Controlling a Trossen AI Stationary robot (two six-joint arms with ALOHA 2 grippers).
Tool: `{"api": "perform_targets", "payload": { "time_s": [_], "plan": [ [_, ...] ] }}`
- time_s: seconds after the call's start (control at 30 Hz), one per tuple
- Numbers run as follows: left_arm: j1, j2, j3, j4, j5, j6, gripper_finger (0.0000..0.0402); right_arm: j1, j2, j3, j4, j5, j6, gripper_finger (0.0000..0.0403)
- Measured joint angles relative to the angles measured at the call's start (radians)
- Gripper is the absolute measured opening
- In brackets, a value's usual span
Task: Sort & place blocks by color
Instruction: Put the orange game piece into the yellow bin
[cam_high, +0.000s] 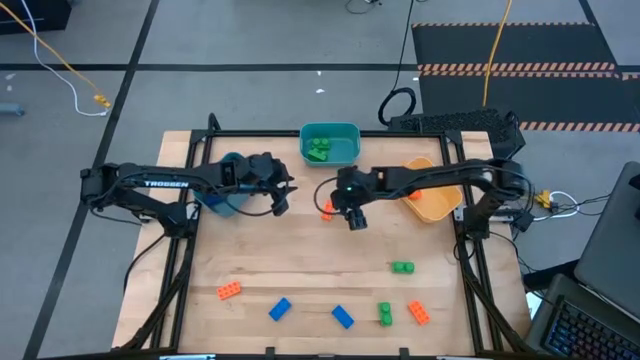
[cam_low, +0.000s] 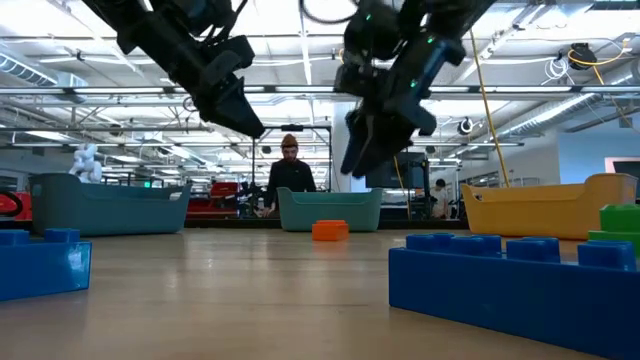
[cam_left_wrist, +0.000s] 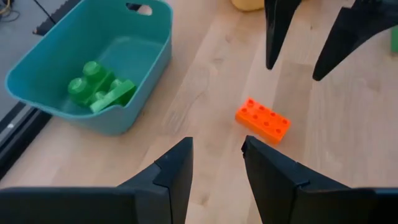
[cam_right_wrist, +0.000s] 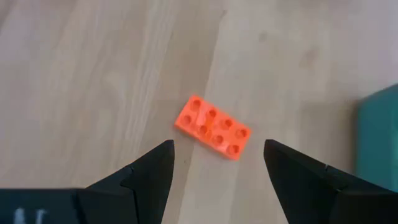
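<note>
Right gripper (cam_high: 356, 222) is hanging above the table near its centre, fingers spread wide and pinching nothing. In its wrist view the orange block (cam_right_wrist: 212, 127) is lying flat on the wood just ahead of the 2 fingertips and about midway between them. The block's long axis is running diagonally to the line joining the fingers, so by my reading the wrist needs a turn before the fingers can close squarely across the short sides.

In the high view the same orange block (cam_high: 328, 209) is sitting just to the left of the right gripper and a little toward the teal bin (cam_high: 345, 132). The low view shows both grippers well off the table, with the block resting on the surface.

Left gripper (cam_high: 280, 200) is waiting on the other side of the block, fingers partly apart and empty. It is somewhat farther from the block than the right one, so the right arm looks better placed for the pick.

The orange bin (cam_high: 437, 208) is lying under the right arm. Green blocks (cam_high: 319, 150) are already in the teal bin; 6 other blocks are spread along the near half of the table.
</note>
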Motion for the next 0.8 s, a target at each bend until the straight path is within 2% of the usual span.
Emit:
{"api": "perform_targets", "payload": {
  "time_s": [0.37,0.8],
  "plan": [
    [0.009,0.000,0.000,-0.023,0.001,0.029,0.0145,-0.013,0.161,0.131,-0.040,-0.081,-0.078,0.0242],
    [0.009,0.000,0.000,-0.042,0.002,0.014,0.0145,-0.018,0.257,0.143,-0.014,-0.079,-0.118,0.0242]
  ]
}}
